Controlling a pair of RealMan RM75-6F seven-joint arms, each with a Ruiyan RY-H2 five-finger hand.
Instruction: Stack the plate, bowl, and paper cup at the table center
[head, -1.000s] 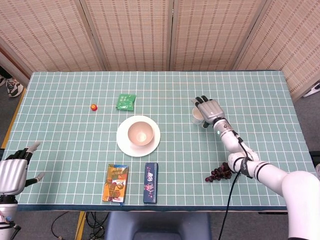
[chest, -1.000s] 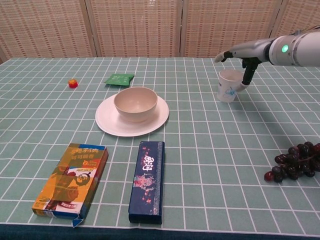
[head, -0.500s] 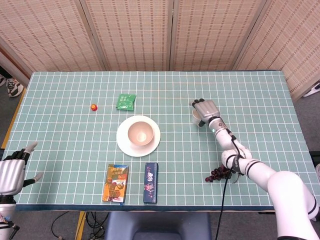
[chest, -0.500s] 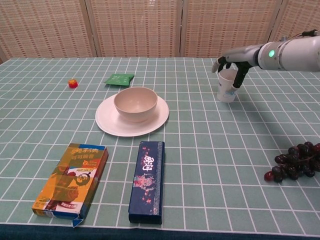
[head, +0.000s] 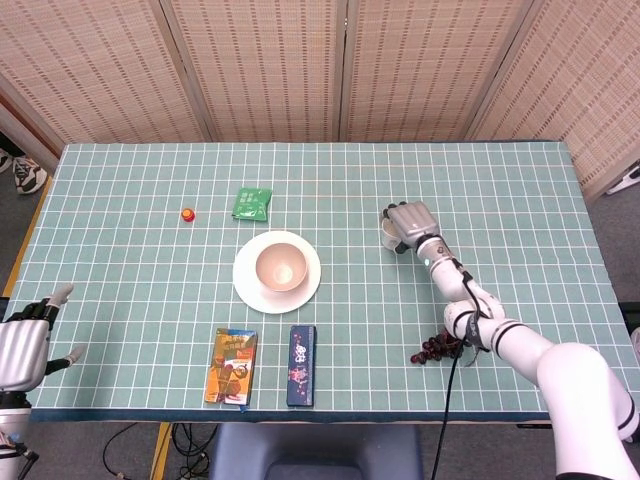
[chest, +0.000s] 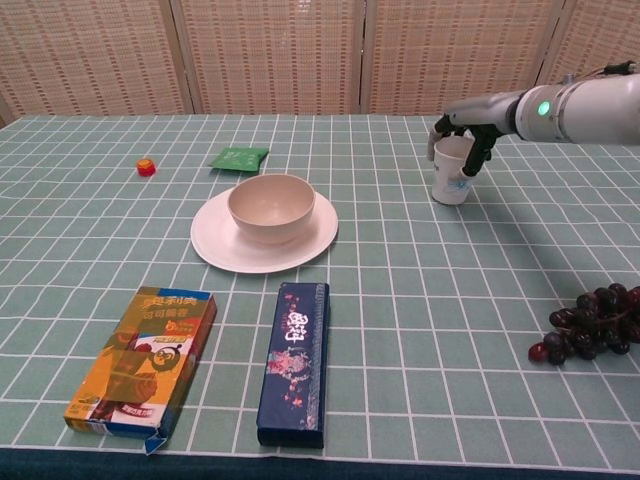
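The beige bowl (head: 279, 266) (chest: 271, 205) sits in the white plate (head: 247, 287) (chest: 220, 245) near the table's middle. To the right of them stands the white paper cup (head: 387, 233) (chest: 452, 178), upright and close to the table. My right hand (head: 411, 224) (chest: 467, 130) grips it, fingers curled over the rim and down its sides. At the lower left edge of the head view my left hand (head: 24, 346) is off the table, fingers apart and holding nothing.
A green packet (head: 252, 203) (chest: 239, 158) and a small red object (head: 187, 213) (chest: 146, 166) lie behind the plate. An orange box (head: 231, 366) (chest: 145, 358) and a dark blue box (head: 302, 364) (chest: 294, 360) lie in front. Dark grapes (head: 437, 347) (chest: 588, 325) rest at the right.
My right hand's fingers, spread beside the cup a second ago, have closed around it. The cup has straightened and shifted slightly left. The left hand has barely moved.
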